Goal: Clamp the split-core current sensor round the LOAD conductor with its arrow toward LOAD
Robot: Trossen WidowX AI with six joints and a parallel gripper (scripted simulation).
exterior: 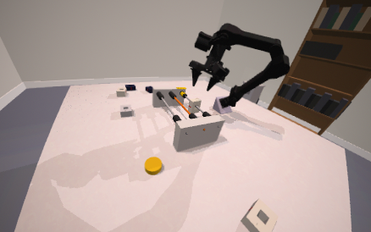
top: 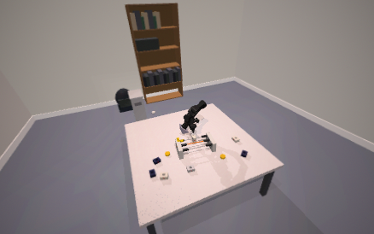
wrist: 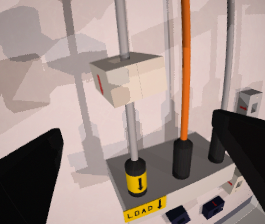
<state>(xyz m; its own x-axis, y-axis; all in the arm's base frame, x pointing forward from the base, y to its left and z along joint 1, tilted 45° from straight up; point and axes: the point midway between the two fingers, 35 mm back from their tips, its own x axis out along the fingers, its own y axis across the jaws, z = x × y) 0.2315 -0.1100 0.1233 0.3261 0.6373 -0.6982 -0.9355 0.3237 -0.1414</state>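
Note:
The cream sensor (top: 194,137) (exterior: 194,105) (wrist: 133,82) sits round the grey LOAD conductor (wrist: 133,135), between the end blocks. Its two halves look together, with a thin seam on the side; I cannot tell whether it is latched. A red mark shows on its left face in the wrist view, but its direction is too small to read. The yellow LOAD tag (exterior: 181,88) (wrist: 145,209) is on the far end block, with its arrow pointing away from the sensor. My gripper (exterior: 202,87) (wrist: 139,125) is open and empty, above the sensor, touching nothing.
The orange conductor (wrist: 185,75) and another grey one (wrist: 229,60) run beside the LOAD conductor between the end blocks (exterior: 197,137). Other sensor-like blocks (top: 190,169) (exterior: 125,111), dark blocks (top: 156,160) (top: 244,154) and yellow discs (top: 223,156) (exterior: 153,165) lie around the rack.

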